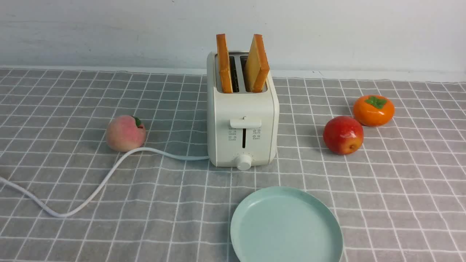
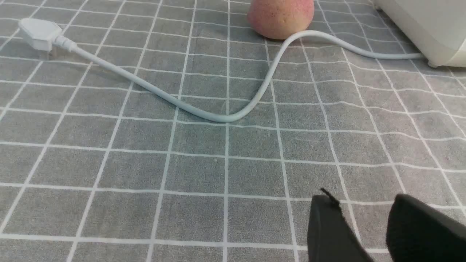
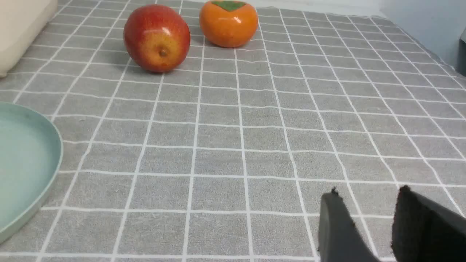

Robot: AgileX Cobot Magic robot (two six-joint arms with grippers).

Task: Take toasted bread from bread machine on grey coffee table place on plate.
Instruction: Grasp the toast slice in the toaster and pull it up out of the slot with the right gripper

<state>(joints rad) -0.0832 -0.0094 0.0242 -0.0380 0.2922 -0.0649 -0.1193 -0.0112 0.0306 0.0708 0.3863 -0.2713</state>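
Observation:
The cream-white bread machine point(image 1: 242, 123) stands mid-table on the grey coffee table point(image 1: 400, 189). Two slices of toasted bread stick up from its slots: the left slice point(image 1: 224, 63) upright, the right slice point(image 1: 257, 63) leaning. In front of it lies the mint-green plate point(image 1: 285, 225), with nothing on it. Neither gripper shows in the front view. In the left wrist view my left gripper point(image 2: 364, 203) hovers open over bare cloth, with the bread machine's corner point(image 2: 429, 25) far off. My right gripper point(image 3: 367, 196) is open over the cloth beside the plate's rim point(image 3: 54, 153).
A peach point(image 1: 125, 133) sits left of the bread machine, and its white cord point(image 1: 105, 178) snakes to a plug point(image 2: 38, 33). A red apple point(image 1: 343, 135) and an orange persimmon point(image 1: 373, 110) lie to the right. A pale wall backs the table.

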